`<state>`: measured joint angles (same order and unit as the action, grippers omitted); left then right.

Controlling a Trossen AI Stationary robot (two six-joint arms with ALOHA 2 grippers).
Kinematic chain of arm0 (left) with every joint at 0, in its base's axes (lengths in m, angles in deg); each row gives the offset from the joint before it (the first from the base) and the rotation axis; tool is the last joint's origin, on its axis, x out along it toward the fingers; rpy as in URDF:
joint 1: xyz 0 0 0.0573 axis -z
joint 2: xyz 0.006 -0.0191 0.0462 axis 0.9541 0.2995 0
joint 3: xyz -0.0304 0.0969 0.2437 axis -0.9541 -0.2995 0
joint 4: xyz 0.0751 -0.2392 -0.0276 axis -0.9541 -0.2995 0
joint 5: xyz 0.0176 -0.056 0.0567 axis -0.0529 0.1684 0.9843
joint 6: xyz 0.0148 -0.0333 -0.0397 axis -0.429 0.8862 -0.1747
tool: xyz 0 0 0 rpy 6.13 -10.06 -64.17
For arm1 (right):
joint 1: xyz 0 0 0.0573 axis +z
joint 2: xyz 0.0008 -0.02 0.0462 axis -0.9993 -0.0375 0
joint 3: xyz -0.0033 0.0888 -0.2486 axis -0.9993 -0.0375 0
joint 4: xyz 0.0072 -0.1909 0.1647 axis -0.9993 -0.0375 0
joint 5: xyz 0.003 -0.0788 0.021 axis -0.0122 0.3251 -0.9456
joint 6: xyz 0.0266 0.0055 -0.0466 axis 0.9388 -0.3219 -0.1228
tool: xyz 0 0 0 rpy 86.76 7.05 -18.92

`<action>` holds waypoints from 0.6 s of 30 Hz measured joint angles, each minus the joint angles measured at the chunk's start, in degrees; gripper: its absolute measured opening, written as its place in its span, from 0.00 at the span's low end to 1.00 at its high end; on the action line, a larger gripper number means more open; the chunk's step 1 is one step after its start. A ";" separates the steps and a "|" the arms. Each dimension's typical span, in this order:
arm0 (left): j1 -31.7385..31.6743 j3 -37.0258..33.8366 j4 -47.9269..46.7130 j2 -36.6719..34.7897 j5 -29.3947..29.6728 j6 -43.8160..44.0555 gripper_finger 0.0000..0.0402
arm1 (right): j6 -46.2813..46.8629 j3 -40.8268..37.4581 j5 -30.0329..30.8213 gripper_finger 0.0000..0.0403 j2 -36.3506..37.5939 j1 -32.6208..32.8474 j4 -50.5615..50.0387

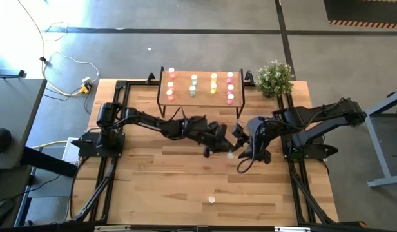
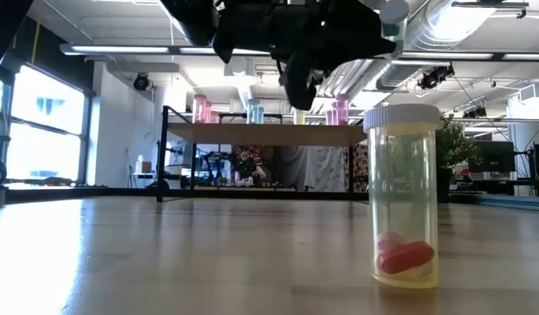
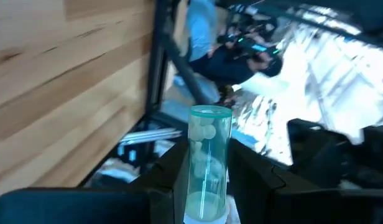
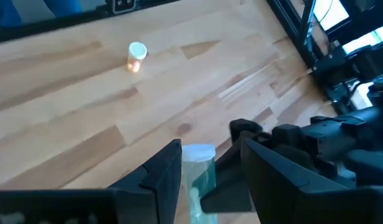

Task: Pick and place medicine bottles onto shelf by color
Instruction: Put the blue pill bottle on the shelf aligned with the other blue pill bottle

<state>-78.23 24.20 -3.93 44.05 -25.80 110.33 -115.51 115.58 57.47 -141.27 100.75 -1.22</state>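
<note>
A: Where are the two grippers?

B: They meet above the middle of the light wooden counter (image 1: 153, 187), near side of the shelf. The left gripper (image 3: 207, 186) has its fingers (image 3: 170, 177) clamped on a small translucent green bottle with a pale cap (image 3: 208, 163). The right gripper (image 4: 210, 168) comes from the right; a green bottle stands between its fingers (image 4: 157, 171) too, so both seem to hold the same one, but I cannot tell if the right fingers press it.

A: And the other bottles?

B: The low shelf with wooden top and thin black legs (image 1: 202, 96) stands at the far edge, and rows of pink, green, yellow and red bottles (image 1: 213, 84) are on it. One yellowish bottle with a white cap (image 2: 404, 197) stands alone on the near part of the counter, with red pills inside. A potted green plant (image 1: 274, 77) is just right of the shelf.
</note>
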 joint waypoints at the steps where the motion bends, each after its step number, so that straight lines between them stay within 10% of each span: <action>1: 0.05 0.01 0.85 0.00 0.91 0.49 0.22 | -0.63 0.00 0.46 0.39 0.00 0.03 0.19; 18: 0.49 0.02 9.98 0.00 7.77 6.58 0.22 | -3.60 0.00 7.35 0.39 -0.03 -0.03 -1.13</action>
<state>-77.74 24.22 6.05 44.05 -18.04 116.91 -119.11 115.58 64.82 -141.30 100.72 -2.35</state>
